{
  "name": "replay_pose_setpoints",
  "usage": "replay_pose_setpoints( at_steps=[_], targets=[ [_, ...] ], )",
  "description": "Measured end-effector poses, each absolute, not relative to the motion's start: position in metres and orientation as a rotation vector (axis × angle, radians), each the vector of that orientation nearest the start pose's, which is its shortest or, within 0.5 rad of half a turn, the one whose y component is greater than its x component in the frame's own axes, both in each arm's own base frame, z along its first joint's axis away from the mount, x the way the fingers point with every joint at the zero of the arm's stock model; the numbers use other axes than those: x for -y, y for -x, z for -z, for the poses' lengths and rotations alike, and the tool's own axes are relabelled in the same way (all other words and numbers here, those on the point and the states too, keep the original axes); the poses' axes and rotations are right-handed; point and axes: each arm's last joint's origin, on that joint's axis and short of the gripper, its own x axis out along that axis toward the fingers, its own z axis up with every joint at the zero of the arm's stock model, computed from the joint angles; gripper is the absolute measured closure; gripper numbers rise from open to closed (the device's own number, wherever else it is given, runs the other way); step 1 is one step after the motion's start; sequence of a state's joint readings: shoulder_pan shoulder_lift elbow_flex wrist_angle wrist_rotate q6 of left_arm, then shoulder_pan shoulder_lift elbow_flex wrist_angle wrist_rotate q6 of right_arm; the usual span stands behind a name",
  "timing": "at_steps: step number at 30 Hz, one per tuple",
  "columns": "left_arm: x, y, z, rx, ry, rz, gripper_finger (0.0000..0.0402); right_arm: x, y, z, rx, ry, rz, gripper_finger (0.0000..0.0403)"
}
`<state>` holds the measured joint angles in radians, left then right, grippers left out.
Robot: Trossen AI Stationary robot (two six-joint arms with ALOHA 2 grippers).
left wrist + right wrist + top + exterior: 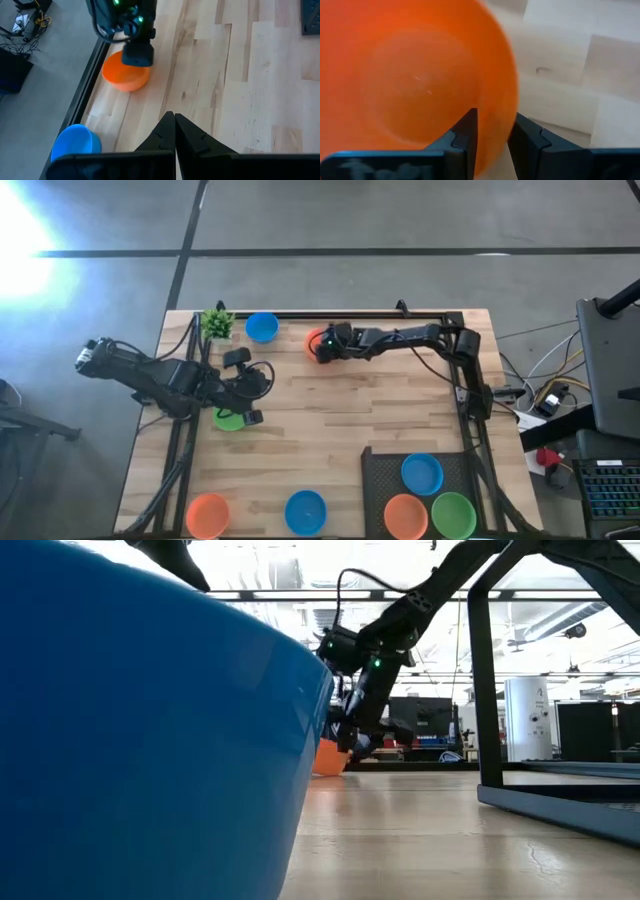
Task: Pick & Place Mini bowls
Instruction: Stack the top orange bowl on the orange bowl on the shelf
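Observation:
My right gripper [322, 343] reaches across the far side of the table and is closing on an orange mini bowl [316, 342], which also shows in the left wrist view [125, 75]. My left gripper [175, 127] is shut and holds nothing. It hovers over the table's left middle [266, 373], just beyond a green bowl [229, 419] that rests on the wood. A blue bowl [262, 327] sits by the far edge. An orange bowl [208, 513] and a blue bowl [305, 510] sit at the near edge. The tray holds three more. My right gripper is closing around the orange bowl's rim [506, 117], one finger [465, 132] inside the hollow and the other [527, 137] outside the wall. The fingers slant down from the table's right side. In the low view the bowl [330, 757] rests on the table.
A dark tray [385, 465] at the near right corner holds a blue [422, 473], an orange [405, 514] and a green bowl [454, 513]. A small potted plant [217, 322] stands at the far left corner. The near blue bowl [150, 740] fills the low view's left.

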<state>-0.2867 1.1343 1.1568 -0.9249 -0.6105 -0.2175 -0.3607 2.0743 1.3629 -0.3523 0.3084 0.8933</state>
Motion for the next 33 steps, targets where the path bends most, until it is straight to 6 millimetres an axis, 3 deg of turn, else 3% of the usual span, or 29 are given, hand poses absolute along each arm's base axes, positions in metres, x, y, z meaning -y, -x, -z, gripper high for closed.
replay_pose_setpoints(
  at_steps=[5,12,33],
  targets=[
    [0.0431,-0.2048,-0.3365,-0.775,-0.19,-0.386,0.0402,0.157,-0.3916,-0.134,-0.754,-0.772,1.026,0.0332],
    [0.0431,-0.2049,-0.3365,-0.774,-0.189,-0.386,0.0402,0.1571,-0.3925,-0.1367,-0.767,-0.729,0.997,0.0389],
    [0.0431,-0.2049,-0.3365,-0.774,-0.186,-0.387,0.0402,0.1558,-0.3923,-0.1366,-0.776,-0.688,1.009,0.0392]
  ],
)
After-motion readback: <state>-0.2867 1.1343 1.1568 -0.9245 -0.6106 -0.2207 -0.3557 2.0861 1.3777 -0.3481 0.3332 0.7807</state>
